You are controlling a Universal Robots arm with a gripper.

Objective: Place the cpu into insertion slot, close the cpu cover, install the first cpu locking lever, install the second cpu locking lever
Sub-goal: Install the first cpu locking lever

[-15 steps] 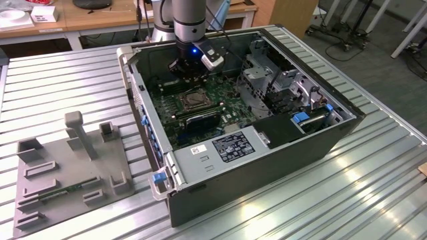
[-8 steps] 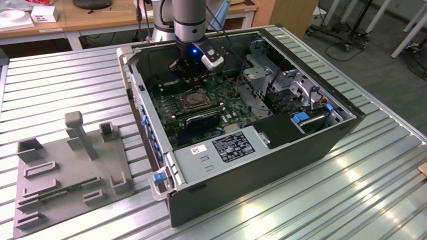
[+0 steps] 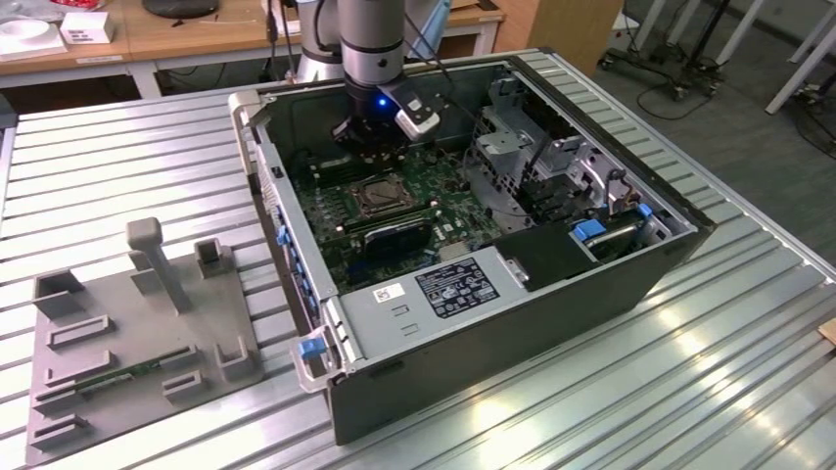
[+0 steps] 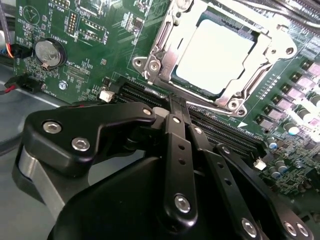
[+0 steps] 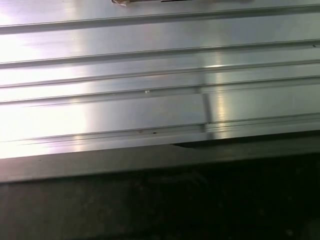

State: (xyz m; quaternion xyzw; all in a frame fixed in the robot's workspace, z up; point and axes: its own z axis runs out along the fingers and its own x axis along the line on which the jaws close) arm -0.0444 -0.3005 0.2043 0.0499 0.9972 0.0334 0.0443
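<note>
The cpu [image 4: 215,54] lies flat in its socket on the green motherboard [image 4: 95,30], its pale face showing through the open middle of the cpu cover [image 4: 164,47]. The silvery frame lies down around the chip. In the exterior view the socket with the cpu [image 3: 380,195] sits mid-board inside the open computer case [image 3: 523,333]. My gripper [image 4: 176,102] hovers just beside the socket, over the black memory slots [image 4: 145,94], with its black fingers [image 4: 174,130] drawn together and nothing between them. In the exterior view the gripper [image 3: 372,145] hangs inside the case, just behind the socket.
A grey metal box with a white label [image 3: 451,284] fills the case's near end, and a drive cage [image 3: 523,157] stands on the exterior view's right. A coin battery [image 4: 49,52] sits on the board. A grey fixture board [image 3: 131,333] lies on the ribbed metal table [image 5: 150,75].
</note>
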